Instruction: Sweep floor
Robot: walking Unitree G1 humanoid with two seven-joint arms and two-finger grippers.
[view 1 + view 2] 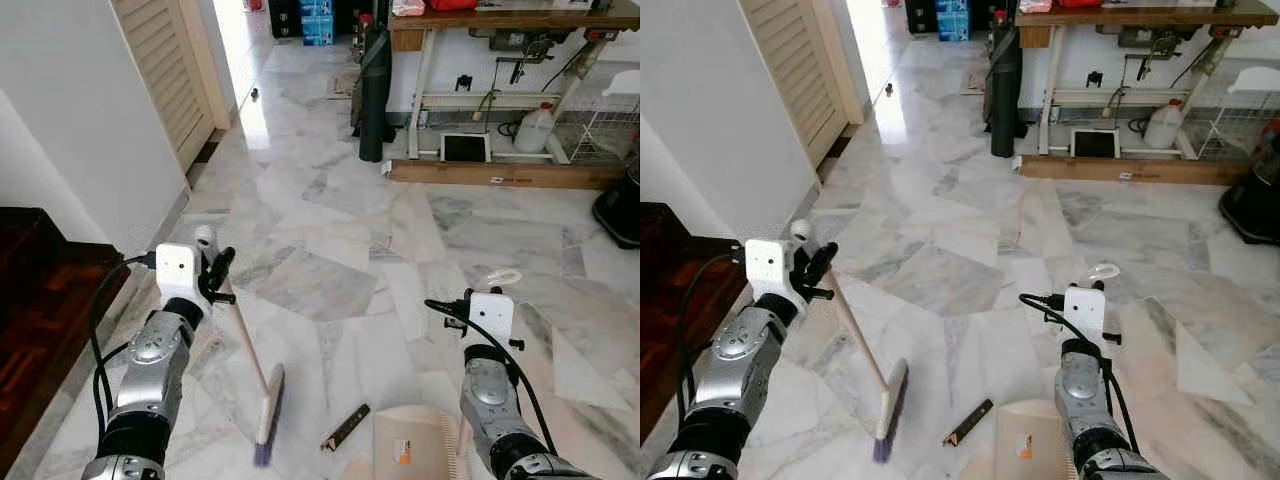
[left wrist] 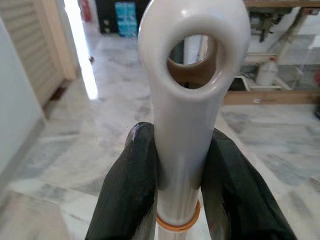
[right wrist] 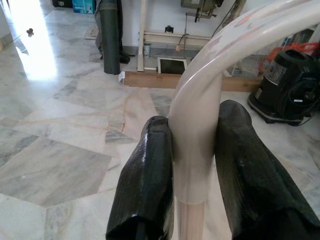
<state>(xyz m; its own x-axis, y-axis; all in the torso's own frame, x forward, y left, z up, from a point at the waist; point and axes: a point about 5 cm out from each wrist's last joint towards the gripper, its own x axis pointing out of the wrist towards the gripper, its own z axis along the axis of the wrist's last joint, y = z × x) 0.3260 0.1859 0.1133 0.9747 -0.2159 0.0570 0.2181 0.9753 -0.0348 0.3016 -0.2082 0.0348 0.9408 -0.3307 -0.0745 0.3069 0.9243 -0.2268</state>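
My left gripper [image 2: 179, 137] is shut on the white top of a broom handle [image 2: 192, 75], just below its hanging hole. In the eye views the left gripper [image 1: 215, 270] holds the pale handle [image 1: 245, 335] slanting down to the broom head [image 1: 268, 408] with purple bristles on the marble floor. My right gripper [image 3: 195, 122] is shut on the curved white handle of a dustpan [image 3: 200, 90]. The beige dustpan [image 1: 412, 445] rests on the floor below the right arm. A small dark strip of debris [image 1: 345, 427] lies between broom head and dustpan.
A white wall [image 1: 70, 120] and dark wooden furniture [image 1: 40, 300] stand close on the left. Ahead are a louvered door [image 1: 165, 70], a workbench [image 1: 500, 20], a black upright bag [image 1: 373, 90], a wooden plank [image 1: 480, 172] and a black vacuum [image 1: 620, 210].
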